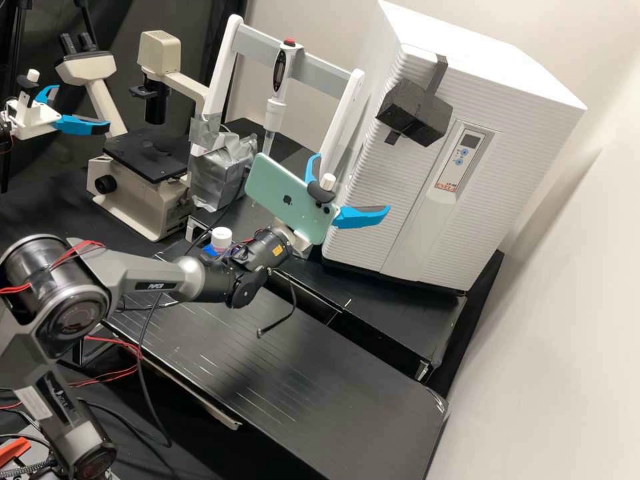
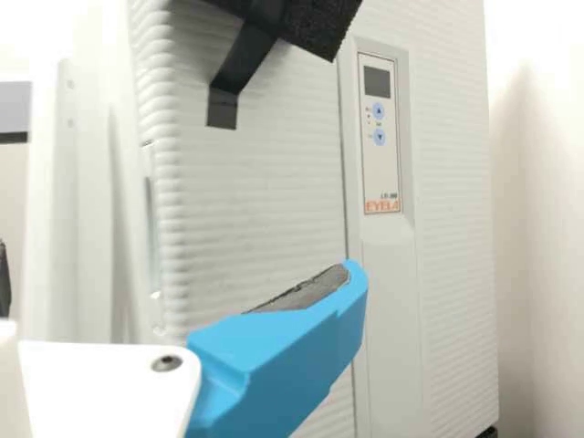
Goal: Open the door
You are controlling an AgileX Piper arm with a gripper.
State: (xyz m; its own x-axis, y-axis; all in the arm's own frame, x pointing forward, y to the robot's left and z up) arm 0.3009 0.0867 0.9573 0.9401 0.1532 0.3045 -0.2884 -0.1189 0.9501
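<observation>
In the high view, my gripper (image 1: 352, 185) is open in front of the lower left part of the white cabinet's ribbed door (image 1: 390, 173), its blue fingers apart with nothing between them. A black foam block (image 1: 415, 113) is fixed high on the door, above and to the right of the gripper. The door looks closed. The wrist view has the gripper (image 2: 179, 278), with one blue finger in front of the ribbed door (image 2: 265, 201). Black tape (image 2: 239, 78) runs down from the foam block (image 2: 315, 26). Whether the finger touches the door, I cannot tell.
A green phone (image 1: 288, 197) is mounted on the wrist. To the left stand a white frame (image 1: 347, 110), a pipette (image 1: 275, 110), a foil-wrapped object (image 1: 223, 170) and a microscope (image 1: 143, 193). A white-capped bottle (image 1: 221, 237) is beside the arm. Another blue-fingered gripper shows far left.
</observation>
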